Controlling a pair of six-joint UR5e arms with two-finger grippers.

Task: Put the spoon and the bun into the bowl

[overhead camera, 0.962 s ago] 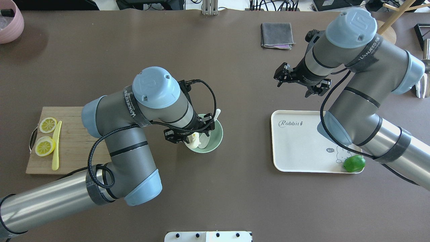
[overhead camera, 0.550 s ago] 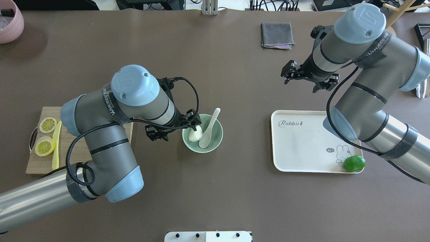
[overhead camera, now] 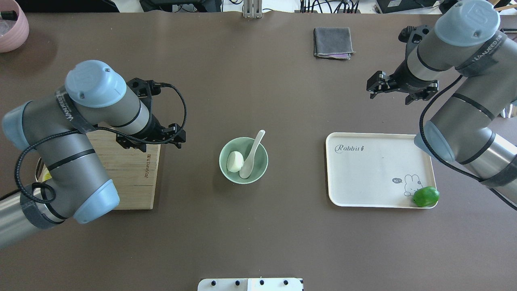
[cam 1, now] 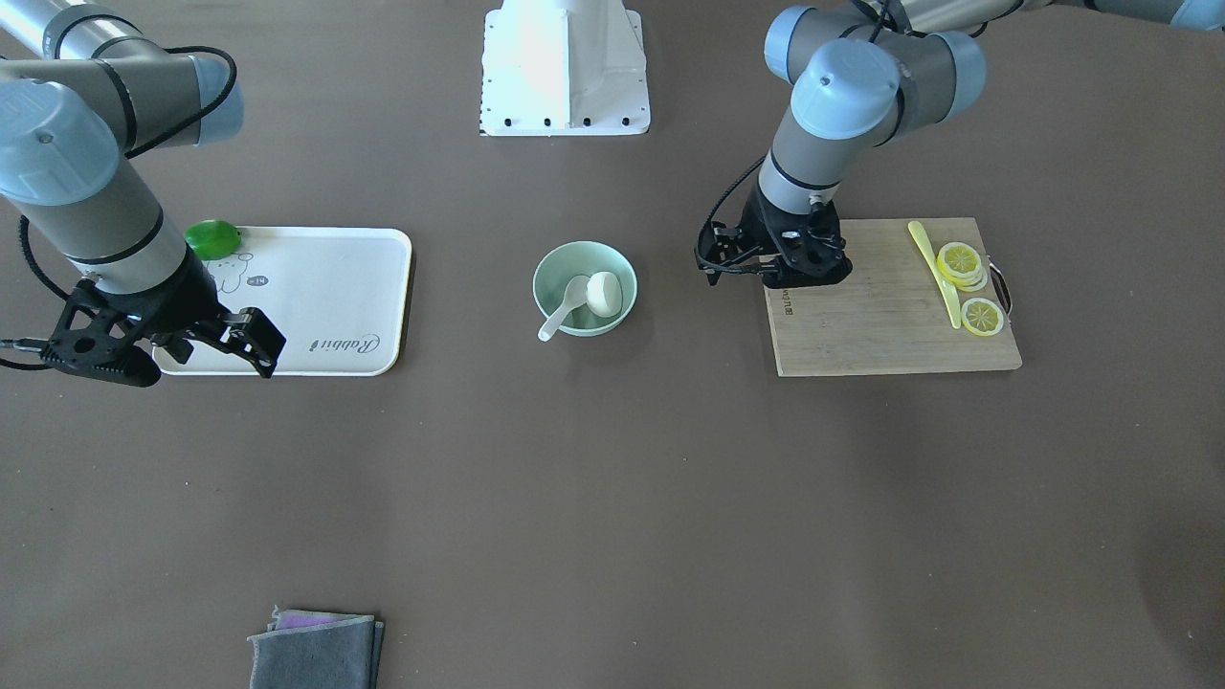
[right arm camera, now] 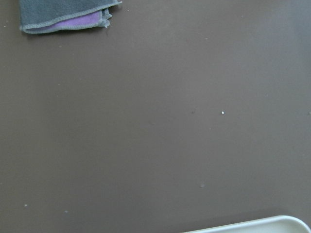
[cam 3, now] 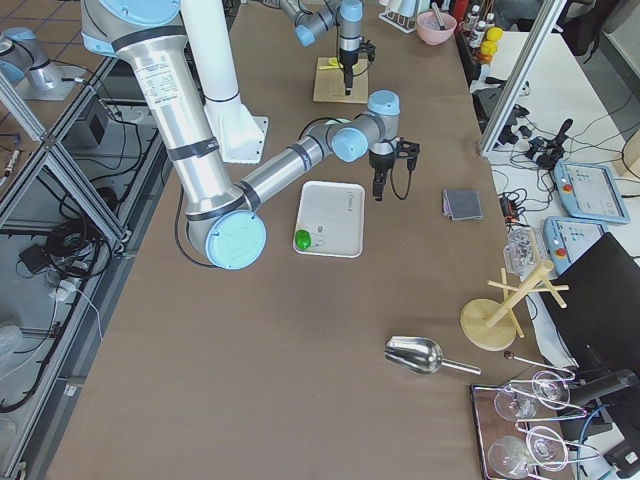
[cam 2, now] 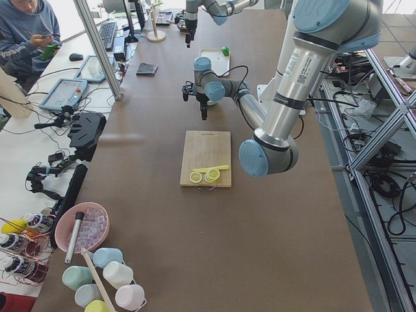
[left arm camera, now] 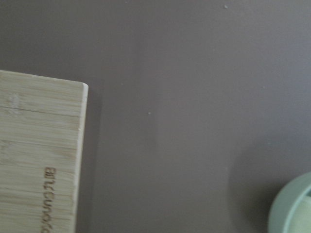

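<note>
Front camera: the bowl (cam 1: 574, 255) sat between my two tools, nearer the left tool (cam 1: 775, 273) than the right tool (cam 1: 163, 349). The spoon (cam 1: 565, 306) lay scoop-down in it, handle poking over the rim on the side away from the robot. The bun (cam 1: 603, 292) sat right against it, on the left tool's side. Both tools were spread and carrying nothing.

Overhead said the same. The left tool (overhead camera: 150, 142) hung over the corner of the cutting board (overhead camera: 129, 182), apart from the bowl (overhead camera: 260, 161). The right tool (overhead camera: 402, 89) was well off, beyond the tray (overhead camera: 363, 169). Spoon (overhead camera: 251, 155) and bun (overhead camera: 235, 161) were both inside, so I reckoned the job was basically done.

The two side cameras showed everything too small to add much.

Left wrist cam only caught the board's corner and a sliver of bowl rim (left arm camera: 291, 204) off to one side. Right wrist cam showed bare bench, a grey cloth (right arm camera: 63, 14) and the tray's edge.

What worried me was that handle sticking out. Swing the left tool low back past the bowl and it could clip the handle, flipping the spoon out or shoving the bowl. Dropping straight down would have hit the board instead.
</note>
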